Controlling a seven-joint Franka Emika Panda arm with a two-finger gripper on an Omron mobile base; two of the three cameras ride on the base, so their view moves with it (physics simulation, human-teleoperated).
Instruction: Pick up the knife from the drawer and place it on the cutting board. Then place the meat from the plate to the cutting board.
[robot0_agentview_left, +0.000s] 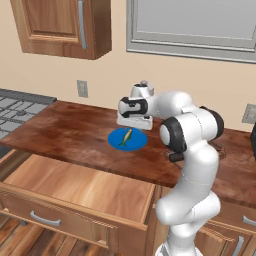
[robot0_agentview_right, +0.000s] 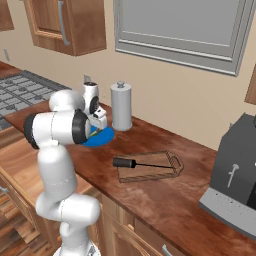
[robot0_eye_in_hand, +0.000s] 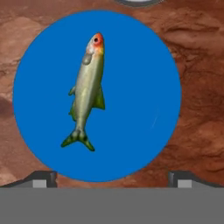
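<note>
The knife (robot0_agentview_right: 141, 164) already lies along the cutting board (robot0_agentview_right: 172, 165) on the right part of the counter (robot0_agentview_right: 165, 200), its black handle sticking out over the board's left end. What is left, by the look of it, is the meat (robot0_eye_in_hand: 86, 89), a small fish that lies flat on the blue plate (robot0_eye_in_hand: 140, 96), a little left of the plate's middle in the hand view, with its red-tipped head towards the far edge and its forked tail towards the near one. The plate sits on the counter just in front of the paper-towel roll (robot0_agentview_right: 121, 106), well left of the board.

The hand (robot0_agentview_left: 134, 121) hovers directly above the plate, pointing down, fingers (robot0_eye_in_hand: 41, 179) spread wide and holding nothing. The drawer (robot0_agentview_left: 75, 187) stands pulled out below the counter's near edge, its plank floor bare.

The fish looks light and thin, probably slick and somewhat soft, and it lies low against a smooth plate, so the fingers would have to come down almost to the plate's surface. The best hold is likely across the thickest part of the body, just behind the head and ahead of the side fins, with the fingers closing on its narrow width. The tail looks too thin to grip, and a hold there would let it swing.
</note>
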